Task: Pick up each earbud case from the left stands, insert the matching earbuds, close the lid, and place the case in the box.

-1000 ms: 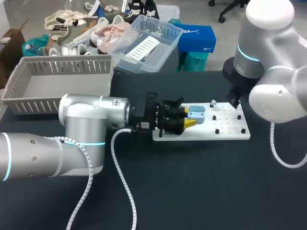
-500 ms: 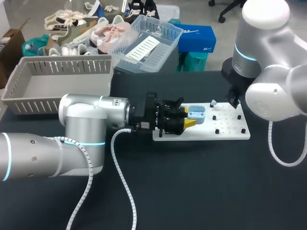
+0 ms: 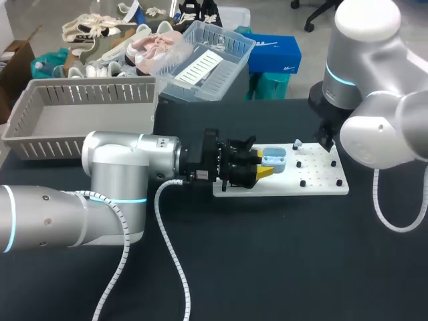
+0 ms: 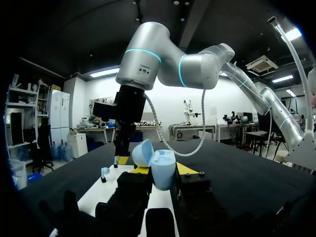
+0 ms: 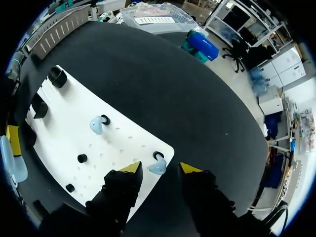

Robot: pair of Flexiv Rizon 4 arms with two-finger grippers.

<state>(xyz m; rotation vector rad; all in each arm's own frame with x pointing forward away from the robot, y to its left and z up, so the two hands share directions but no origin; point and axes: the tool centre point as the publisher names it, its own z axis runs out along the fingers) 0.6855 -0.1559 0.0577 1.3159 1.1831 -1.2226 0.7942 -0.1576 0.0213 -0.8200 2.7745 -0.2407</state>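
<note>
A light blue earbud case [image 3: 273, 159] with its lid open is held over the left part of the white board [image 3: 314, 187]. My left gripper [image 3: 265, 167] is shut on it, and in the left wrist view the case [image 4: 162, 168] sits between the yellow fingertips [image 4: 140, 170]. My right gripper [image 5: 161, 168] hangs open over the board's far right corner [image 3: 329, 142]. A light blue earbud [image 5: 157, 168] on its peg lies between the tips, with gaps on both sides. A second earbud [image 5: 96, 124] rests on a peg to the left of it.
A grey slatted basket [image 3: 80, 110] stands at the table's back left. Small black pegs [image 3: 303, 182] dot the board, and black stands [image 5: 57, 76] sit at its left end. Dark tabletop [image 3: 267, 267] stretches in front of the board.
My right arm has shifted slightly to the left above the board's corner. The left arm and the case have not moved.
</note>
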